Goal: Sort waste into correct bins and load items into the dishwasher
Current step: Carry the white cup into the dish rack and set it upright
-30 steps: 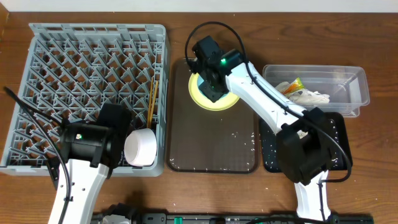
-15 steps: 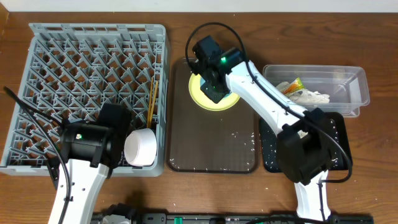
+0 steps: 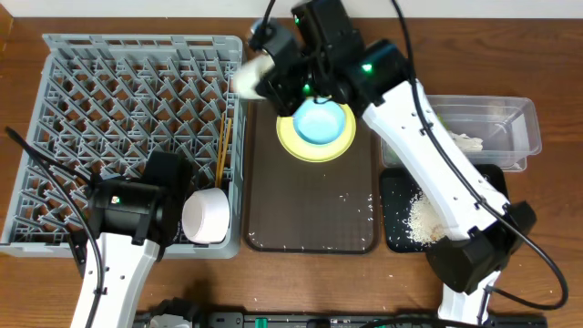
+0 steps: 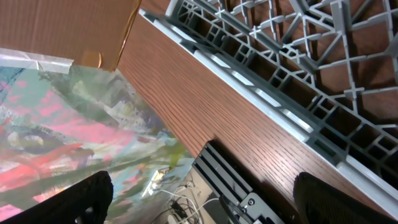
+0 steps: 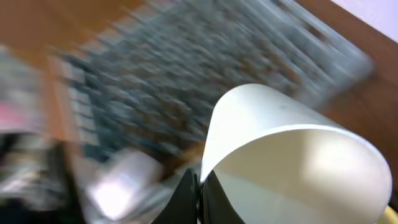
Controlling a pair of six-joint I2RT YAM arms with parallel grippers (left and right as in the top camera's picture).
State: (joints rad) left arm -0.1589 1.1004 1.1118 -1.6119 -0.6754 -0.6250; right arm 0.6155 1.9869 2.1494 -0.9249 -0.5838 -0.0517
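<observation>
My right gripper (image 3: pixel 262 76) is shut on the rim of the white cup (image 3: pixel 246 75) and holds it in the air over the right edge of the grey dish rack (image 3: pixel 127 100). The pinch on the cup (image 5: pixel 292 162) shows in the right wrist view (image 5: pixel 199 182), which is blurred. The light blue bowl (image 3: pixel 319 121) sits on the yellow plate (image 3: pixel 290 138). The white bowl (image 3: pixel 205 216) and the chopsticks (image 3: pixel 223 141) lie in the rack. My left gripper (image 4: pixel 199 202) is open and empty over the rack's front part (image 4: pixel 292 118).
The dark brown serving tray (image 3: pixel 310 210) carries the plate and a few crumbs. The clear tub (image 3: pixel 510 123) holds the white tissue (image 3: pixel 465 142). The black tray (image 3: pixel 401 196) holds a heap of crumbs (image 3: pixel 421 219). The wrapper is hidden by my right arm.
My right gripper has risen from the plate and swung left with the white cup, uncovering the light blue bowl. The left arm has not moved.
</observation>
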